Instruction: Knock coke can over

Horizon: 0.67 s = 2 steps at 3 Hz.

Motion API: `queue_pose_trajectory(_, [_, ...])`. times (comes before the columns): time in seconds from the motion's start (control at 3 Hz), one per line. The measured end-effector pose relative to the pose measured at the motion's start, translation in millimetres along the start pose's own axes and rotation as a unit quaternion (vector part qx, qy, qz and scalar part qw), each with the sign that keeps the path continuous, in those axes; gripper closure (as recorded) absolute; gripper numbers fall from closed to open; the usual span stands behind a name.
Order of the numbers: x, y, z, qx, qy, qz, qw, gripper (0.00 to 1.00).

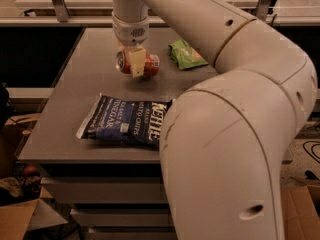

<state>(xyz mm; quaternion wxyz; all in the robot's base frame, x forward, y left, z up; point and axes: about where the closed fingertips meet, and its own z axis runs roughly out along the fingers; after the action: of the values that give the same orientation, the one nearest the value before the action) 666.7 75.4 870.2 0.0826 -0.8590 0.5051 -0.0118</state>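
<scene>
My fingers (135,68) are opening around the middle of the coke can (152,64), low over the far part of the grey surface (85,79). It is already lying sideways, so I am judging only the release is remaining. A Kettle chip bag (125,123) is lying nearer the front, a green snack bag (185,54) is sitting just beside the can, and a cardboard box (15,221) is sitting on the floor.

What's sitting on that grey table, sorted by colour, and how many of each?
Red: 1, the coke can, tipped sideways right at the end effector over the far middle of the table.
Dark blue: 1, the chip bag, lying flat near the front edge.
Green: 1, the snack bag, at the back right.
Total: 3
</scene>
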Motion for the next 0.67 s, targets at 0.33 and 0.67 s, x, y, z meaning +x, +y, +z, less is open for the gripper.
queue_pose_trajectory(0.33, [-2.5,-0.9,3.7,-0.004,-0.015,-0.002,0.9999,0.38])
queue_pose_trajectory(0.67, [-3.8,-0.9,6.9,-0.007,-0.025,-0.002,0.9997,0.14])
